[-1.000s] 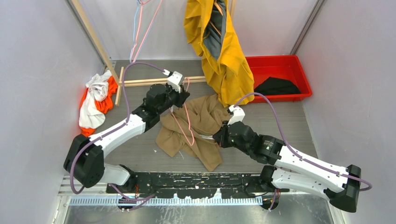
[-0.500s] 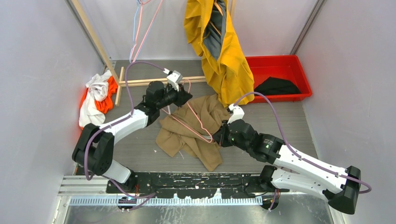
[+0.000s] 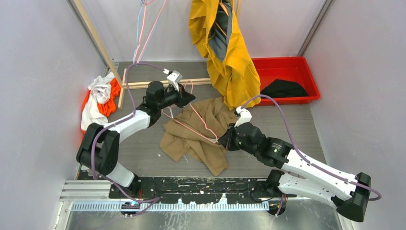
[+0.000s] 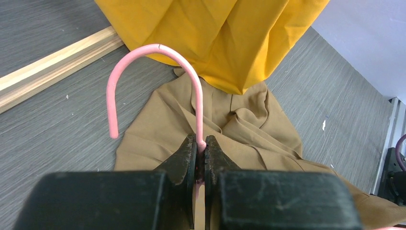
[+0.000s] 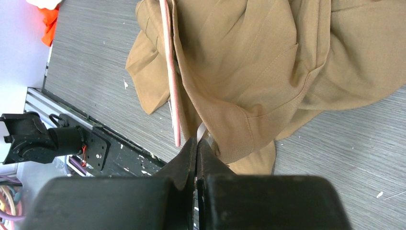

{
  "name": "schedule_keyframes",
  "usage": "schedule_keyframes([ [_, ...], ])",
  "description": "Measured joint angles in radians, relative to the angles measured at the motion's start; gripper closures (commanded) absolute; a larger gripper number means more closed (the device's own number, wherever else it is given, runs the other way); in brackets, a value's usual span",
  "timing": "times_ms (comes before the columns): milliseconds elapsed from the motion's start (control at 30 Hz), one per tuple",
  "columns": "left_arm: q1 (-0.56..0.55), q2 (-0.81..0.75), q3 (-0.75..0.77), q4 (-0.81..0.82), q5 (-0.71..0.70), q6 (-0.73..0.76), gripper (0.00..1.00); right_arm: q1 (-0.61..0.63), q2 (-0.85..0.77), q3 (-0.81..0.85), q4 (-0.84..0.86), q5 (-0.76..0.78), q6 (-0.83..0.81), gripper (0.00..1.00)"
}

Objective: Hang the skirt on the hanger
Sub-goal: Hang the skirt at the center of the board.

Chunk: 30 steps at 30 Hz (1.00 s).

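The tan skirt (image 3: 206,125) lies crumpled on the grey floor between the arms. A pink wire hanger (image 3: 200,120) lies across it. My left gripper (image 3: 188,99) is shut on the hanger's neck just below the hook (image 4: 163,50), at the skirt's far left edge (image 4: 249,124). My right gripper (image 3: 223,141) is at the skirt's near right edge, shut on a pale strap at the skirt's folded hem (image 5: 239,62). One end of the hanger (image 5: 168,72) runs beside that hem and stops just left of my right gripper (image 5: 197,141).
A yellow garment (image 3: 230,52) hangs at the back, touching the skirt's far edge. A red bin (image 3: 306,72) with a black cloth (image 3: 285,88) stands at the right. An orange and white cloth pile (image 3: 98,103) lies at the left. A wooden frame (image 3: 143,84) lies behind my left gripper.
My left gripper has turned a little with the hanger. The hanger has swung flatter, its far end now reaching my right gripper. The right gripper has hardly moved.
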Motion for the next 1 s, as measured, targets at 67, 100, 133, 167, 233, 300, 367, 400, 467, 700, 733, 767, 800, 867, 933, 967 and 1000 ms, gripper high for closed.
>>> schedule_keyframes([
  [67, 0.000, -0.006, 0.000, -0.004, -0.011, 0.001, 1.00, 0.000, -0.005, 0.000, -0.008, 0.000, 0.000, 0.97],
  [100, 0.000, -0.014, 0.000, -0.008, -0.021, 0.002, 1.00, 0.000, -0.006, 0.000, -0.012, 0.000, 0.000, 0.97],
  [133, 0.000, -0.026, -0.003, -0.010, -0.037, 0.004, 1.00, 0.000, -0.008, 0.000, -0.017, 0.000, 0.000, 0.97],
  [167, -0.001, -0.039, -0.007, -0.010, -0.056, 0.006, 1.00, 0.000, -0.008, 0.000, -0.021, 0.000, 0.000, 0.97],
  [233, -0.008, -0.083, -0.024, -0.012, -0.109, 0.018, 1.00, 0.000, -0.008, 0.000, -0.028, -0.003, 0.001, 0.97],
  [300, -0.023, -0.123, -0.040, -0.012, -0.166, 0.034, 1.00, 0.000, -0.006, 0.003, -0.034, -0.005, 0.002, 0.97],
  [367, -0.050, -0.159, -0.054, -0.012, -0.240, 0.061, 1.00, 0.000, 0.002, 0.007, -0.033, -0.011, 0.005, 0.98],
  [400, -0.064, -0.169, -0.058, -0.012, -0.268, 0.077, 1.00, 0.000, 0.006, 0.009, -0.033, -0.012, 0.007, 0.98],
  [467, -0.106, -0.180, -0.065, -0.010, -0.342, 0.112, 1.00, 0.000, 0.018, 0.016, -0.037, -0.012, 0.013, 0.98],
  [700, -0.213, -0.191, -0.113, -0.003, -0.538, 0.212, 1.00, -0.002, 0.043, 0.055, -0.059, -0.003, 0.024, 0.98],
  [733, -0.215, -0.197, -0.122, 0.000, -0.554, 0.216, 1.00, -0.002, 0.045, 0.056, -0.061, -0.002, 0.024, 0.98],
  [767, -0.217, -0.205, -0.131, 0.005, -0.571, 0.219, 1.00, -0.004, 0.047, 0.056, -0.064, -0.002, 0.026, 0.98],
  [800, -0.219, -0.214, -0.138, 0.009, -0.586, 0.221, 1.00, -0.005, 0.048, 0.056, -0.065, -0.001, 0.027, 0.98],
  [867, -0.221, -0.231, -0.150, 0.022, -0.610, 0.230, 1.00, -0.005, 0.053, 0.058, -0.066, 0.001, 0.028, 0.98],
  [933, -0.226, -0.243, -0.158, 0.037, -0.634, 0.237, 1.00, -0.006, 0.062, 0.061, -0.066, 0.001, 0.031, 0.98],
  [967, -0.229, -0.246, -0.161, 0.042, -0.644, 0.239, 1.00, -0.006, 0.066, 0.063, -0.065, 0.001, 0.031, 0.98],
  [1000, -0.232, -0.247, -0.165, 0.053, -0.653, 0.241, 1.00, -0.006, 0.071, 0.067, -0.066, 0.001, 0.031, 0.98],
])
